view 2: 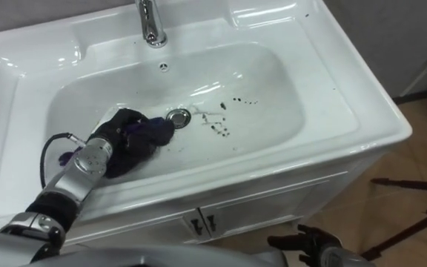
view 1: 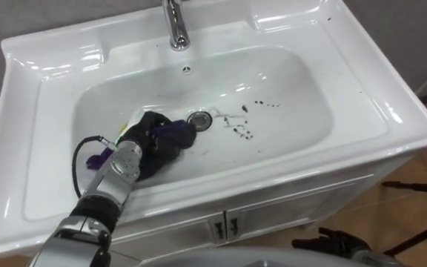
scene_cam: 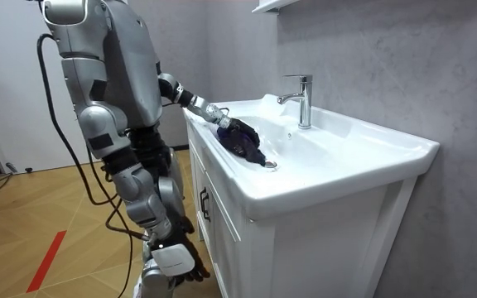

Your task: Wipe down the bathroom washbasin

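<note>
Because the cloth [view 1: 175, 134] is soft, light and limp, it probably keeps no shape of its own and needs gathering into a wad, held from above with the palm pressing it flat against the surface. It looks dark purple and bunched. It lies on the floor of the basin [view 1: 295, 81], just left of the drain [view 1: 199, 119] and touching its edge. A damp cloth will likely drag on the glazed surface, so a loose hold may let it slip out from under the palm. The basin itself is hard, smooth and fixed, and it takes firm pressure without risk. The left hand [view 1: 145, 144] rests on the cloth with its fingers curled down over the wad, grasping it; cloth and fingers are both dark, so the depth of the grasp is hard to judge. Dark specks [view 1: 241, 132] sit on the basin floor to the right of the drain, apart from the cloth and not yet wiped. The tap [view 1: 175, 26] stands at the back rim, well clear of the hand. The right hand [scene_cam: 175, 260] hangs low beside the robot's legs in front of the cabinet [scene_cam: 222, 207], fingers relaxed and holding nothing.
</note>
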Motion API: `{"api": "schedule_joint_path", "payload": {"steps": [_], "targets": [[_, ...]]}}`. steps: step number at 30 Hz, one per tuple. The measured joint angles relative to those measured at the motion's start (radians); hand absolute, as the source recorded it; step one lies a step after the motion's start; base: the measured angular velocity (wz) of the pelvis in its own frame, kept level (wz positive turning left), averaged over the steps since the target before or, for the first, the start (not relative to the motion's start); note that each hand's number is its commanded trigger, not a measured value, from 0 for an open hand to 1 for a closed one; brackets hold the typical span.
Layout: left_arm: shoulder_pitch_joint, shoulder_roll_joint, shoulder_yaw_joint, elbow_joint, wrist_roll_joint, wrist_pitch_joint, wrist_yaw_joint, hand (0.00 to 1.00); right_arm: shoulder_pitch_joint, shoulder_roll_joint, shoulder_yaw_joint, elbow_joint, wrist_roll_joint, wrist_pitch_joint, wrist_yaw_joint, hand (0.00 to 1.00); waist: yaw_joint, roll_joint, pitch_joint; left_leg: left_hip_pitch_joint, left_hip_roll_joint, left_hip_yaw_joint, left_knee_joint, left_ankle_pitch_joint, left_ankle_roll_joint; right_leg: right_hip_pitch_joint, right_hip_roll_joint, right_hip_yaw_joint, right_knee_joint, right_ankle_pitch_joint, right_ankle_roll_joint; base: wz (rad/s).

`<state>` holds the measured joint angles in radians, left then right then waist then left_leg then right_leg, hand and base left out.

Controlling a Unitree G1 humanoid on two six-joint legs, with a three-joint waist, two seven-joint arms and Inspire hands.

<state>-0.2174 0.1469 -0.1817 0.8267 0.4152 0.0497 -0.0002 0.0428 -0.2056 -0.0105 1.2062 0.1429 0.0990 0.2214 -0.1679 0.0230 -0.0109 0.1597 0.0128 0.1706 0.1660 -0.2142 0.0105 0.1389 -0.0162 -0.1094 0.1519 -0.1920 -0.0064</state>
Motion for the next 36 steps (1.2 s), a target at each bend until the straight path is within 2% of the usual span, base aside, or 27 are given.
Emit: {"api": "schedule_joint_path", "payload": {"steps": [2,9,11,14,17,21,24,28,33,36], "targets": [[0.000,0.000,-0.006,-0.014,-0.024,0.014,-0.007,1.00,-0.001,0.003,-0.009,-0.001,0.004,0.000,0.000,0.00,-0.011,0.000,0.0028,-0.001,0.000,0.007,-0.001,0.000,0.000,0.000,0.000,-0.002,-0.001,0.000,0.000,0.02],[-0.017,-0.012,-0.042,-0.023,-0.034,0.018,-0.012,1.00,-0.005,0.006,-0.013,0.003,0.009,-0.023,-0.001,0.00,-0.044,0.002,0.0066,-0.011,0.001,0.039,-0.003,0.000,0.000,-0.012,-0.001,0.005,-0.001,0.001,0.002,-0.03],[-0.034,-0.018,-0.064,-0.024,-0.034,0.033,-0.015,1.00,-0.005,0.006,-0.012,0.004,0.018,-0.024,-0.001,0.00,-0.047,0.002,0.0085,-0.011,0.001,0.045,-0.003,0.000,0.000,-0.016,-0.002,0.011,-0.001,0.001,0.002,-0.07],[-0.062,-0.039,-0.083,-0.024,-0.032,0.052,-0.034,1.00,-0.007,0.006,-0.012,0.019,0.035,-0.024,-0.001,0.00,-0.055,0.000,0.0119,-0.012,0.003,0.055,-0.003,0.000,0.000,-0.018,-0.002,0.015,0.000,0.001,0.003,-0.04],[-0.081,-0.059,-0.100,-0.023,-0.032,0.063,-0.037,1.00,-0.016,0.004,-0.012,0.047,0.045,-0.024,-0.002,0.00,-0.080,0.000,0.0132,-0.011,0.009,0.087,-0.003,0.000,0.000,-0.018,-0.003,0.020,0.001,0.002,0.004,-0.06],[-0.118,-0.063,-0.132,-0.022,-0.032,0.063,-0.051,1.00,-0.016,-0.013,-0.013,0.090,0.015,-0.023,-0.014,0.00,-0.123,0.003,0.0253,-0.012,0.008,0.098,-0.003,0.000,0.000,-0.021,-0.003,0.025,0.001,0.003,0.005,-0.05],[-0.153,-0.056,-0.146,-0.024,-0.053,0.066,-0.064,1.00,-0.003,-0.026,-0.011,0.107,-0.083,-0.008,-0.024,0.00,-0.143,0.017,0.0197,-0.029,0.009,0.098,-0.003,0.000,0.000,-0.043,-0.001,0.031,0.005,0.003,0.004,-0.06],[-0.189,-0.057,-0.178,-0.024,-0.089,0.067,-0.073,1.00,0.030,-0.025,0.024,0.113,-0.193,0.033,-0.024,0.00,-0.164,0.023,0.0190,-0.025,0.013,0.096,-0.003,0.000,0.000,-0.053,0.004,0.060,0.021,0.005,0.001,-0.21],[-0.220,-0.059,-0.217,-0.024,-0.137,0.067,-0.070,1.00,0.038,-0.024,0.057,0.113,-0.264,0.067,-0.022,0.00,-0.197,0.033,0.0292,-0.009,0.013,0.099,-0.003,0.000,0.000,-0.055,0.003,0.085,0.035,0.006,0.001,-0.22],[-0.243,-0.061,-0.217,-0.024,-0.150,0.067,-0.070,1.00,0.038,-0.024,0.057,0.112,-0.276,0.079,-0.022,0.00,-0.212,0.038,0.0301,-0.010,0.012,0.102,-0.002,-0.001,0.000,-0.071,0.008,0.108,0.039,0.007,0.003,-0.15]]}}
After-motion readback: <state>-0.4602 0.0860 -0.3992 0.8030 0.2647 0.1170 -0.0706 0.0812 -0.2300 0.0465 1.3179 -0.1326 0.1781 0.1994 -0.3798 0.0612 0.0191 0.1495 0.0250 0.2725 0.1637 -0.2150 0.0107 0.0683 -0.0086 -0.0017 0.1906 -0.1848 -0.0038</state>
